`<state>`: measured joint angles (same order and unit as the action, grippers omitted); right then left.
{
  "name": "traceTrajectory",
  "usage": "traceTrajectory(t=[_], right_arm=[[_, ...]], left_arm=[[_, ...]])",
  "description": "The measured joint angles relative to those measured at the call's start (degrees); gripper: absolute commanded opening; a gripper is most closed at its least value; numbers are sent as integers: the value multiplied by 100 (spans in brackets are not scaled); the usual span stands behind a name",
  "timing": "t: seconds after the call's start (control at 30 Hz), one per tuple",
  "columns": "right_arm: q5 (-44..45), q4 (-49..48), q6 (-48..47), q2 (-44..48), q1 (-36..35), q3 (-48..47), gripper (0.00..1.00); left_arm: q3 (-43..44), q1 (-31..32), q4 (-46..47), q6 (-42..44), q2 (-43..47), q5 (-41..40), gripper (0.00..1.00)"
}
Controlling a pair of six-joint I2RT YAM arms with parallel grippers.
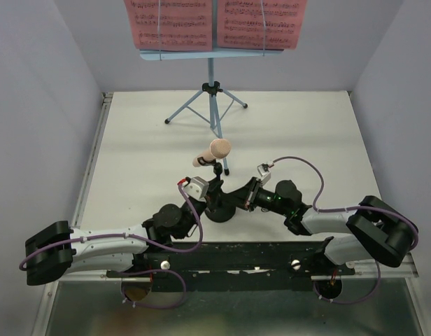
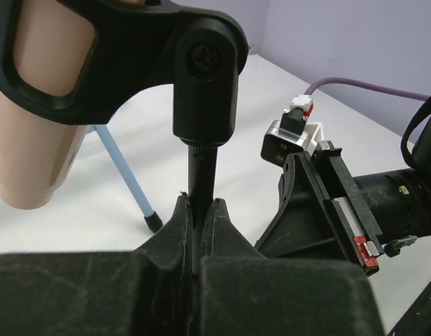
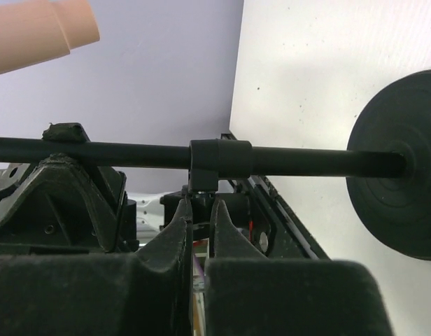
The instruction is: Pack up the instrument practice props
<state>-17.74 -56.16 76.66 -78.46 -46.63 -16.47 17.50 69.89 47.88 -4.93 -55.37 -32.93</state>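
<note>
The left gripper [image 2: 199,210] clenches its jaws on the mic stand [image 2: 203,164] at mid-table [image 1: 131,147], toy microphone [image 1: 214,152] clipped on top, while the right gripper [image 3: 199,206], jaws nearly shut at the pole's collar, has an unclear grip, so mismatched pulls could tip the stand and spill the microphone.

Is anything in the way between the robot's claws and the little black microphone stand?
No, nothing visible. The left gripper is shut on the thin pole of the short black round-based mic stand, just under its clip, and the right gripper pinches the pole's collar, nearer the round base.
</note>
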Motion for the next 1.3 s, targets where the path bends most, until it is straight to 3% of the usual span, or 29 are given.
traceTrajectory(t=[0.3,0.47,0.63,0.8,1.0,1.13,1.3], right_arm=[[-111,289,-391,7,15,-170,1],[-48,1779,-1587,378,4,-787,1],[551,3451,-3106,769,-245,-1464,1],[1797,4393,-4535,997,-866,-1871,1],[3803,4540,-6170,1001,-2024,-1985,1],[5093,4186,-7283,831,-2771,-1884,1],[6651,2894,-8773,310,-3613,-1534,1]], left_arm=[[-7,-2,-24,39,-2,-52,0],[-7,-7,-24,72,-9,-219,0],[22,-9,48,74,-109,-299,0],[63,-9,149,59,-254,-306,0],[83,2,219,35,-330,-269,0],[92,35,223,-33,-356,-214,0],[109,76,306,-103,-457,-151,0]])
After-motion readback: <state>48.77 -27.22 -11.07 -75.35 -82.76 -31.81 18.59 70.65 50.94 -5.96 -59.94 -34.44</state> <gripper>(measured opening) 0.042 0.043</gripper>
